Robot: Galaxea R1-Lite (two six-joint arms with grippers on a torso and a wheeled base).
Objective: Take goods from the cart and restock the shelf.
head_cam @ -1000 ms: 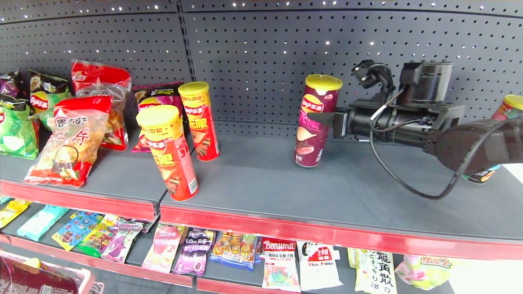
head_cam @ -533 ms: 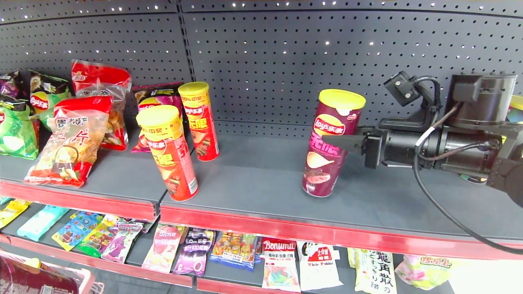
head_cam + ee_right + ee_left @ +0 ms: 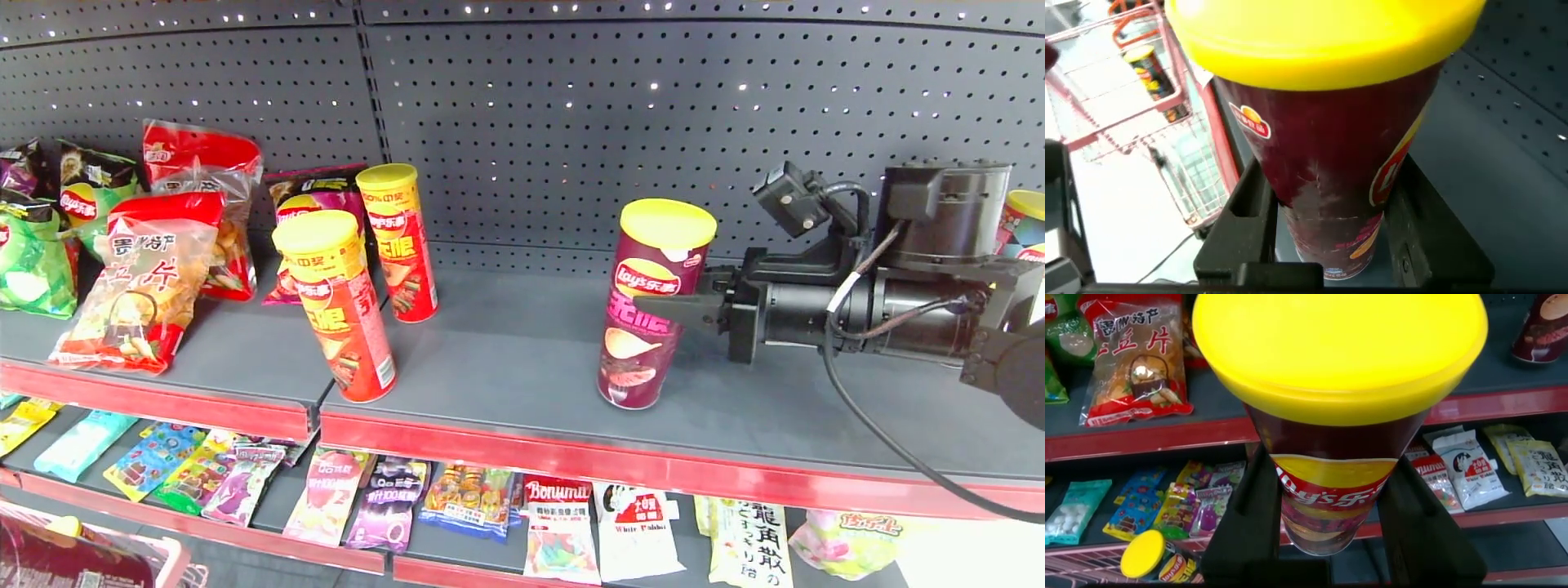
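In the head view, a maroon chip can [image 3: 645,359] with a yellow lid is held nearly upright, leaning slightly, over the grey upper shelf [image 3: 522,359] near its red front edge. Whether its base touches the board cannot be told. The can is clamped at mid-height by the right gripper [image 3: 657,306]. The right arm is stretched level across the shelf from the right, with its wrist camera on top. A front red can [image 3: 343,310] and a rear red can [image 3: 400,245] are stood well to the left, with snack bags [image 3: 139,278] beyond them.

More detail is added by the wrist views. In the right wrist view, the pink wire cart [image 3: 1151,114] is seen on the floor beside the shelving, with a loose can [image 3: 1150,69] inside it. In the left wrist view, a second can [image 3: 1331,498], dark red with a yellow lid, is gripped between the black fingers [image 3: 1249,514] of the left gripper [image 3: 1331,539]. It is held clear of the shelving and faces the lower rows of packets [image 3: 1470,461].
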